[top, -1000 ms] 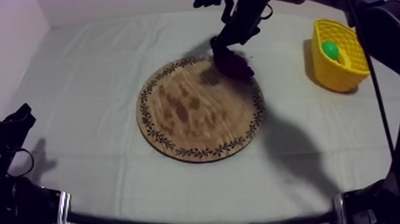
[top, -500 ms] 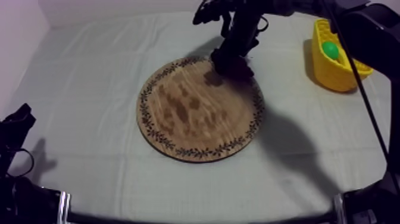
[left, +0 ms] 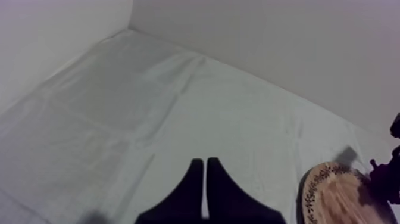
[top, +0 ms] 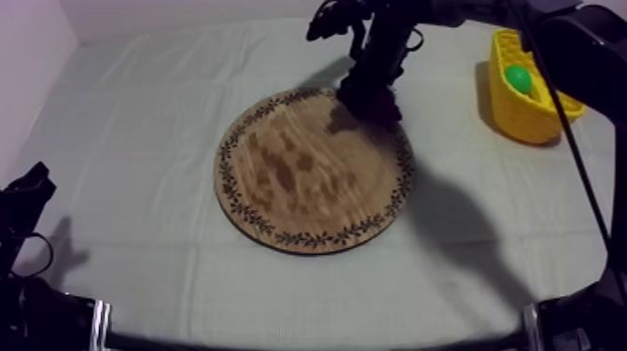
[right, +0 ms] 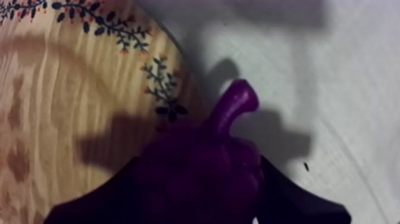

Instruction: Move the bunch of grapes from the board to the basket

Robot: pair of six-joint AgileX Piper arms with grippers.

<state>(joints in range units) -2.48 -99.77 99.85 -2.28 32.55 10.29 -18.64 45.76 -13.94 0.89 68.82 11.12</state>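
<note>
Fingers of the right gripper [top: 369, 93] are closing around the bunch of grapes [top: 380, 105], one black finger [right: 98, 202] on each flank of the dark purple fruit. The bunch is at the one o'clock rim of the round wooden board [top: 299, 187], with its stubby stem [right: 237, 106] reaching out past the patterned border over the grey-white cloth [top: 140, 121]. A shadow falls on the wood beside it. The right arm reaches in from the table's one o'clock.

The yellow basket [top: 539, 117] stands well apart from the board, towards the table's two o'clock, tipped a little, with a green fruit [top: 518, 77] inside, probably the pear.

The left gripper [top: 26, 198] rests at the table's eight o'clock, far from the board. Its two fingers [left: 191, 193] lie pressed together as a narrow wedge over bare cloth, holding nothing.
</note>
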